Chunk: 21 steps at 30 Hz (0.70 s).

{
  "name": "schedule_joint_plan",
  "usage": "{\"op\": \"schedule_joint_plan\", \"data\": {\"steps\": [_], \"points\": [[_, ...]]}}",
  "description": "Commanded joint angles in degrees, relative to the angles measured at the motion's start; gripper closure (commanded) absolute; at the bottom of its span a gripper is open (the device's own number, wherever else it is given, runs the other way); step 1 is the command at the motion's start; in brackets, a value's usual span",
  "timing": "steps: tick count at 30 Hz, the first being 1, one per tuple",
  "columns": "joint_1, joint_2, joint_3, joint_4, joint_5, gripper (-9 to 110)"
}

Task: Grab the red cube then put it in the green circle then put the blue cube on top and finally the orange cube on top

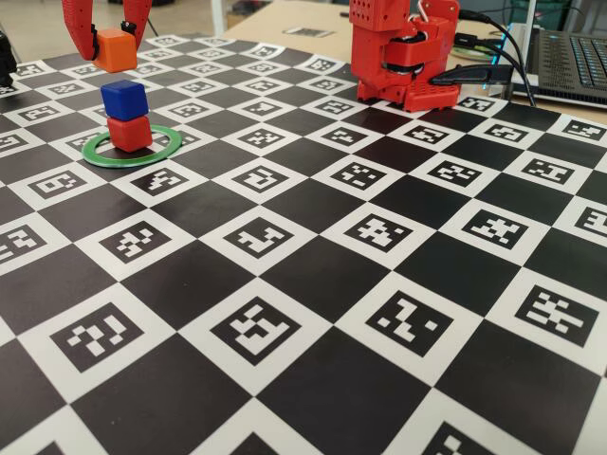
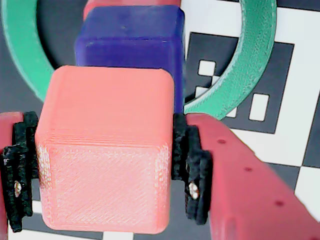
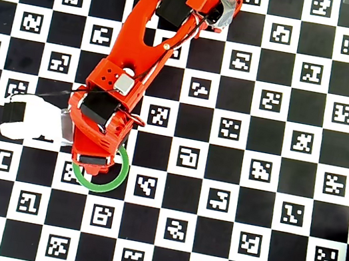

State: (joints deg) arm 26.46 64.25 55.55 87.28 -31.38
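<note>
Presently the hand [image 1: 109, 45] is gripping the orange cube [image 1: 115, 49] above the blue cube [image 1: 124, 99], which is sitting on the red cube [image 1: 129, 133] inside the green circle [image 1: 133, 151].

Bright even light; soft shadows; wrist view blurred close up, colours washed.

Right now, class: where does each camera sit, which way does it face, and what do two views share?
Fixed view: low at the board's edge, facing the arm's base; gripper holds the orange cube.
Wrist view: on the gripper, looking past the orange cube to the blue cube.
Overhead view: straight down; arm hides the cubes.
All share the green circle.
</note>
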Motion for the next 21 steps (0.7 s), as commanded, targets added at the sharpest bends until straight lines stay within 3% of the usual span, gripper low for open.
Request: {"op": "schedule_joint_plan", "data": {"steps": [1,21], "points": [[0.53,1.93,-2.55,-1.67,0.53,95],[-0.44,2.99,3.34,-4.66,1.14,95]]}}
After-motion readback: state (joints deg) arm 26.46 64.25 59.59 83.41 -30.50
